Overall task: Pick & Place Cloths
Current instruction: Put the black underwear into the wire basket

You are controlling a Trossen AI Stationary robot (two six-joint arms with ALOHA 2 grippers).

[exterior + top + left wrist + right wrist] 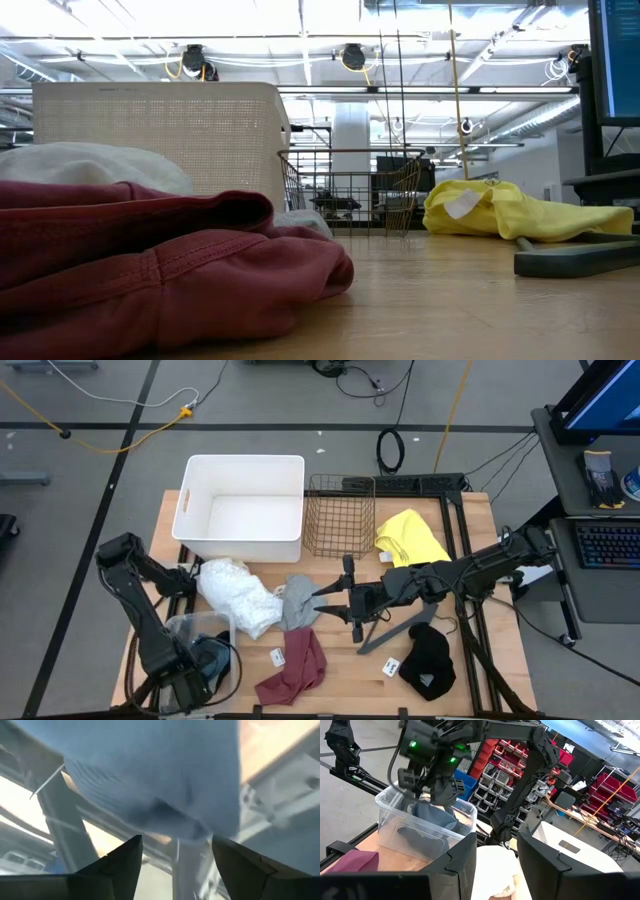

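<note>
High view: left gripper (203,668) is at the near left, over the clear tub (200,628), fingers spread around the teal-blue cloth (212,653) | maroon cloth (295,668) and black cloth (430,660) near edge | right gripper (335,600) released, above grey cloth (297,602), white cloth (240,595) beside | yellow cloth (410,536) far right, by wire basket (340,512) and white bin (245,505).

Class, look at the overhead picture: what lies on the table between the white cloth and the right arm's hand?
In the high view, a grey cloth lies between the white cloth and the right hand, which reaches toward it with fingers open.
</note>
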